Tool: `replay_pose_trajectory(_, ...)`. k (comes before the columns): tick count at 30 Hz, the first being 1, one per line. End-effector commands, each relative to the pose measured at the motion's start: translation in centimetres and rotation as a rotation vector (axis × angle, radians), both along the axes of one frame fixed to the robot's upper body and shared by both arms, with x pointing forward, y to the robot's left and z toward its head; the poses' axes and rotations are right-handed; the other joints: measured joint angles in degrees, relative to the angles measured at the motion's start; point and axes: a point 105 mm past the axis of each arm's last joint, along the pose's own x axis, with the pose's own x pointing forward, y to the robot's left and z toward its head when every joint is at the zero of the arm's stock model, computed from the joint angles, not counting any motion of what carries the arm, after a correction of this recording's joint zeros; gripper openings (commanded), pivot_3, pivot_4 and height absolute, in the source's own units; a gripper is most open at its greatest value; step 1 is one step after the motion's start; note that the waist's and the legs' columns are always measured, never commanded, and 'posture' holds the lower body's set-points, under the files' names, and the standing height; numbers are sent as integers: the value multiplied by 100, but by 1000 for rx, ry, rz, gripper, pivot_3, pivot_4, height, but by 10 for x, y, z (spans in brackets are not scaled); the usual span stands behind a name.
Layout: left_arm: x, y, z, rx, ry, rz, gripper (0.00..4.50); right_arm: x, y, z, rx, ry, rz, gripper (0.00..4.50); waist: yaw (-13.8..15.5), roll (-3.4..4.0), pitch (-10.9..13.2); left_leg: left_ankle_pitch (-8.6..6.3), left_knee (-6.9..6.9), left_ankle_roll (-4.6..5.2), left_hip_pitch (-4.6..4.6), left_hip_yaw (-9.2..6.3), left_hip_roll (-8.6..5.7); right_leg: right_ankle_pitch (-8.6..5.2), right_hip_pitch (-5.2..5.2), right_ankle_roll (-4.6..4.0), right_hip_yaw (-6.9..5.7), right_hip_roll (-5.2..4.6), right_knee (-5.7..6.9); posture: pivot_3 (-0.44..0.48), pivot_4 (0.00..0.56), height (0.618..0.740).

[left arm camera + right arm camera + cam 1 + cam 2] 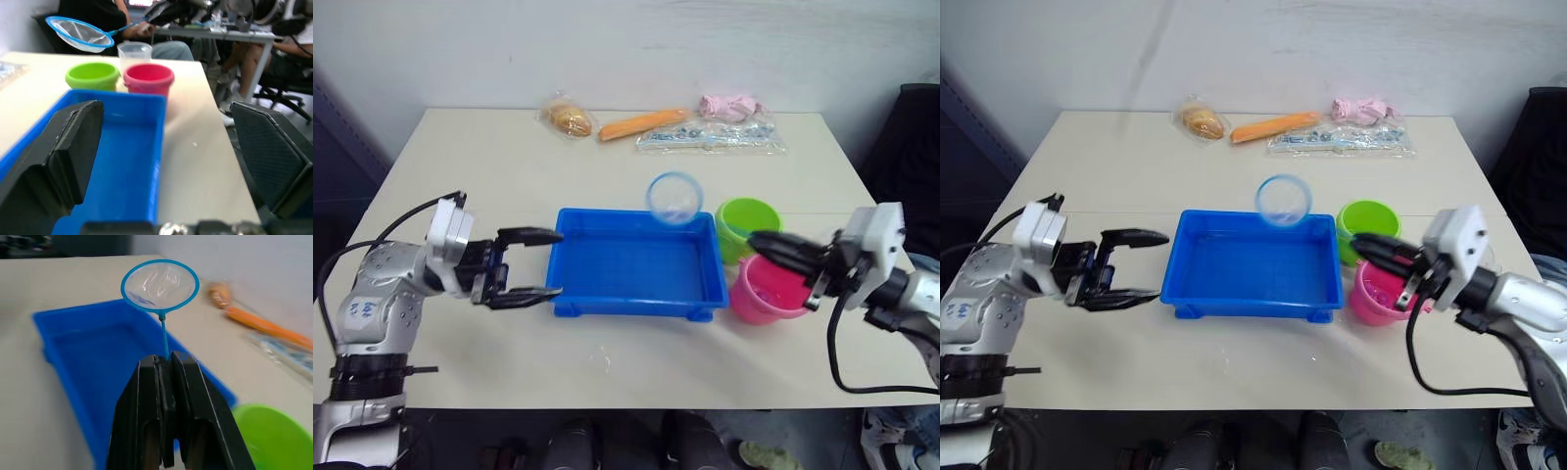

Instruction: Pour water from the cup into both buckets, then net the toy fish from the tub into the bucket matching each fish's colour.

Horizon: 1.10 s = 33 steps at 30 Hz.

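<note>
The right tool (168, 363) is clamped on the thin handle of a blue-rimmed net (674, 197), whose hoop hangs over the far rim of the blue tub (636, 264). The tub lies near the middle of the worktop (509, 166). The left tool (530, 265) hovers at the tub's left end, its 2 fingers apart. The green bucket (747, 222) and pink bucket (762, 290) stand just beside the tub's right end, with the clear cup (134, 53) behind them toward the worktop's right edge. Bagged items (710, 135) lie along the far edge
</note>
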Motion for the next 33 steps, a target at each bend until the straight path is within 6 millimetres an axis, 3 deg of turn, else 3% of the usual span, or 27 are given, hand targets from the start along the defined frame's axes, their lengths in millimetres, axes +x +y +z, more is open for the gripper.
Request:
replay_pose_trajectory(1, -24, 13, -1, 86, -21, -68, 4452, -20, 26, -10, -24, 2, 145, 0, 4, -1, 0, -1, 1, 1, -2, 0, -2, 0, 0, 0, 0, -3, 0, 0, 150, 740)
replay_pose_trajectory(6, -45, 33, -26, 233, 38, -74, 4452, -44, 42, -59, -128, 165, 295, 0, 21, -1, 0, -8, 2, 9, -3, 1, -7, 0, 0, 0, 2, -8, -12, 0, 150, 740)
replay_pose_trajectory(9, -50, 35, -41, 263, 55, -60, 4452, -52, 48, -90, -208, 184, 352, 0, 7, 0, 0, -9, 2, 9, -1, 3, -6, 0, -1, -1, 3, -8, -29, 0, 150, 740)
replay_pose_trajectory(17, -55, 21, -55, 254, 60, -57, 4452, -35, 61, -147, -225, 226, 348, 0, -10, -2, -1, -11, 2, 4, -2, 16, -4, -2, -19, -4, 10, -7, -10, 0, 150, 740)
replay_pose_trajectory(21, -49, 17, -52, 236, 45, -38, 4452, -15, 70, -150, -167, 213, 314, 0, -16, -2, -1, -9, 2, 1, -2, 20, -2, -5, -25, -9, 11, -6, 2, 0, 150, 740)
replay_pose_trajectory(23, -44, 16, -48, 219, 37, -23, 4452, -17, 73, -158, -189, 222, 348, 0, -16, -2, -1, -8, 3, -1, -3, 21, -2, -6, -31, -11, 12, -6, 7, 0, 150, 740)
replay_pose_trajectory(27, -40, 18, -48, 235, 31, -18, 4500, -11, 77, -159, -180, 197, 366, 1591, -17, -2, -1, -8, 2, -1, -4, 21, -1, -6, -31, -12, 10, -4, 15, 0, 150, 740)
replay_pose_trajectory(30, -39, 21, -47, 245, 32, -5, 4500, -11, 76, -158, -157, 211, 379, 3246, -20, -2, -1, -8, 2, -1, -5, 24, -2, -6, -32, -11, 12, -5, 23, 0, 150, 740)
replay_pose_trajectory(33, -39, 25, -47, 258, 39, 10, 4500, -15, 76, -149, -138, 171, 400, 4447, -19, -1, -1, -8, 2, -2, -5, 23, -1, -6, -32, -11, 11, -3, 23, 0, 150, 740)
